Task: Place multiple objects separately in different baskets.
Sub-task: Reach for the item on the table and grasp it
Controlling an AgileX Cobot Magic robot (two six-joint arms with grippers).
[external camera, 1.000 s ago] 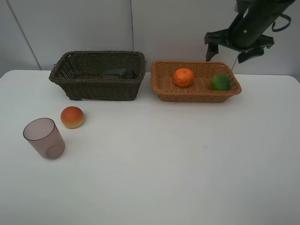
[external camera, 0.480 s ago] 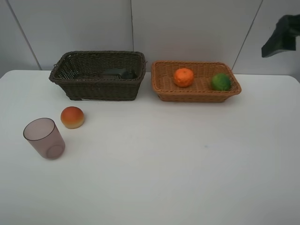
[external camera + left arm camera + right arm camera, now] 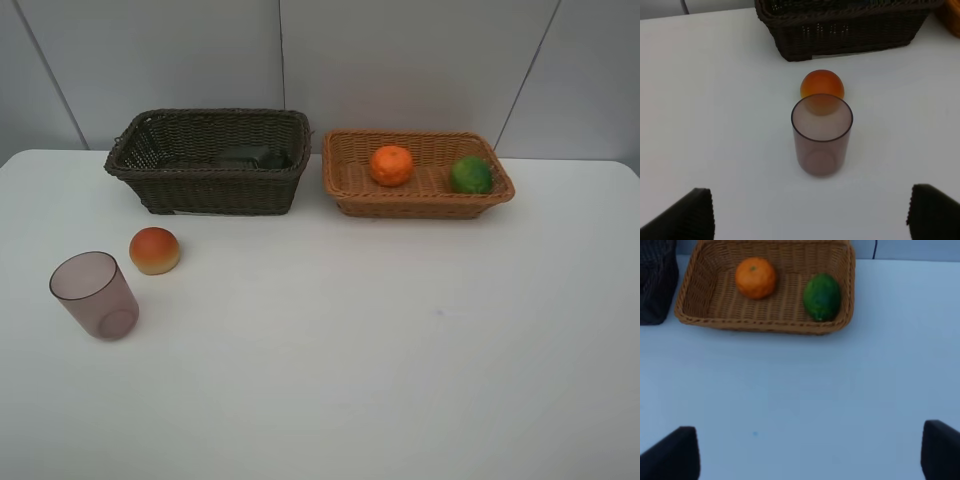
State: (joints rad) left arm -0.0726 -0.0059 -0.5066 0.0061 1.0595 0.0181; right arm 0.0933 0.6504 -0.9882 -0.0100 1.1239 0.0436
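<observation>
Left end effector (image 3: pixel 810 212) and right end effector (image 3: pixel 810 450) both spread empty; we judge the next pick is the left's: cup (image 3: pixel 95 294) or red-orange fruit (image 3: pixel 154 249), on the desk (image 3: pixel 400 350) in front of the dark basket (image 3: pixel 215 190).

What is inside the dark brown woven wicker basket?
One dark grey elongated item lies against the far wall of the dark brown wicker basket. The near wall covers most of the floor, so anything else inside cannot be seen.
</observation>
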